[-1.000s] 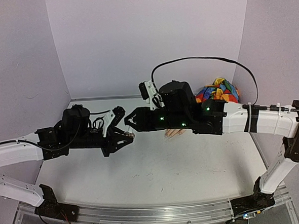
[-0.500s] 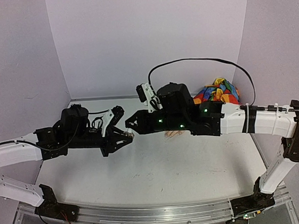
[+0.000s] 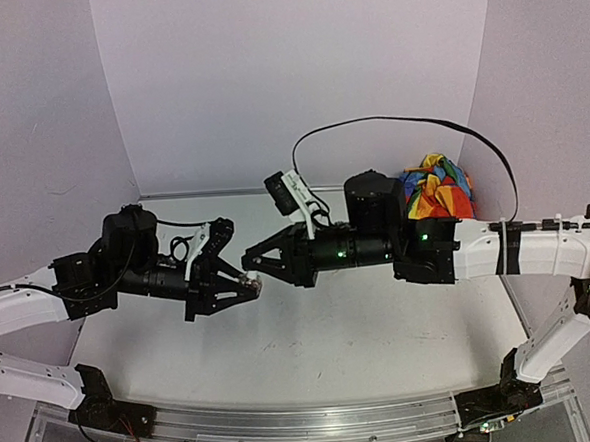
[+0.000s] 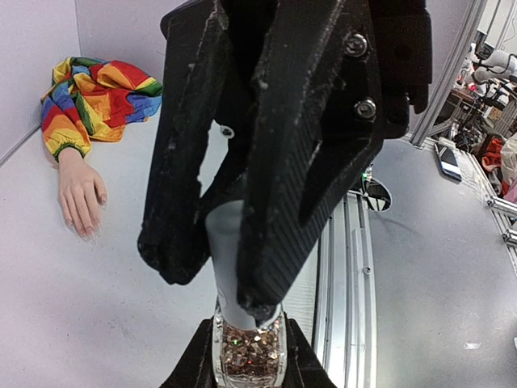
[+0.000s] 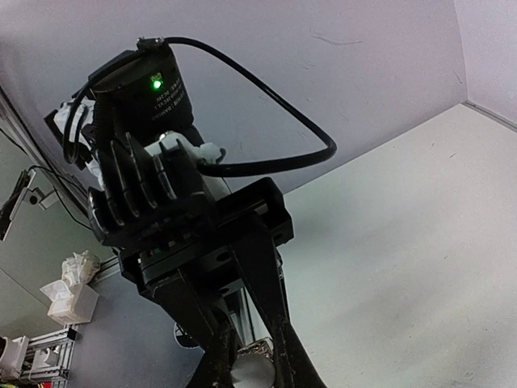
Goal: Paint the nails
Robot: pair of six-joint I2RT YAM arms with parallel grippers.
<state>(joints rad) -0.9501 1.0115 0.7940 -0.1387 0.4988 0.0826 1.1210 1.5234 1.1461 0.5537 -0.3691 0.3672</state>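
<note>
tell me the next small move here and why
Probably twist the white cap off with the right gripper while the left gripper holds the glitter polish bottle steady. The cap sits on the bottle, the right gripper looks closed around it, and the left clamps the glass below. The mannequin hand lies well away from both, so opening comes first.

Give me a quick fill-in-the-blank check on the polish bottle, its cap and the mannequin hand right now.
1. The left gripper is shut on a small clear polish bottle filled with pinkish ___.
2. The right gripper has its fingers either side of the bottle's white cylindrical ___.
3. The peach-coloured mannequin hand, in its rainbow patchwork fabric sleeve, lies on the white table, touched by ___ gripper.
Missing words: glitter; cap; neither.
</note>
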